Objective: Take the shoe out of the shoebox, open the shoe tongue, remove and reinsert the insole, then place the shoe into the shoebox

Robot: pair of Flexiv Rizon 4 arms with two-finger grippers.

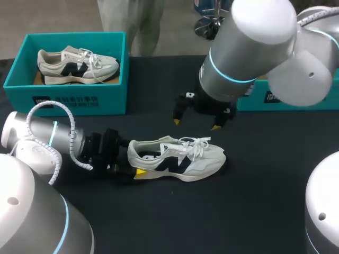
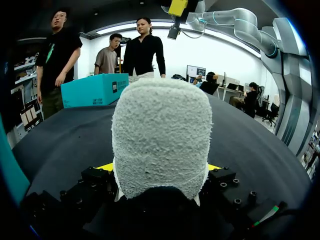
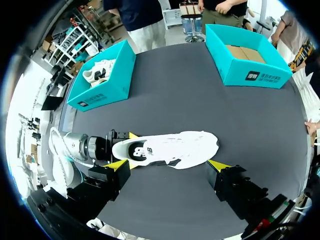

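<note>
Yellow-tipped black fingers of the left gripper [image 2: 160,167] are clamped on the heel of a shoe [image 1: 180,157], one tip pressed to each side. In the left wrist view that heel fills the space between them as a rounded block of nubby grey suede. The shoe stands on its sole on the table [image 1: 254,211], whose top is a matte black sheet, with its toe pointing away from the left gripper toward the robot's right. Its upper is pale grey and off-white with a dark letter-shaped patch on the side, loose white laces over the tongue, and a thick white sole. The right gripper [image 1: 196,124] hangs above the middle of the shoe, its two fingers spread wide and touching nothing. In its own wrist view the shoe lies below and between the two yellow tips. Both arms are smooth silver cylinders with thin glowing cyan rings, and a ribbed white cable loops over the left one. There are two shoes: the second shoe [image 1: 78,64], of the same look, lies inside a teal box [image 1: 106,98] at the table's far left. There are also two boxes, both rectangular, open-topped teal cardboard. The other teal box [image 3: 240,75] sits at the far right, well apart from the first, and shows a brown cardboard floor.
</note>
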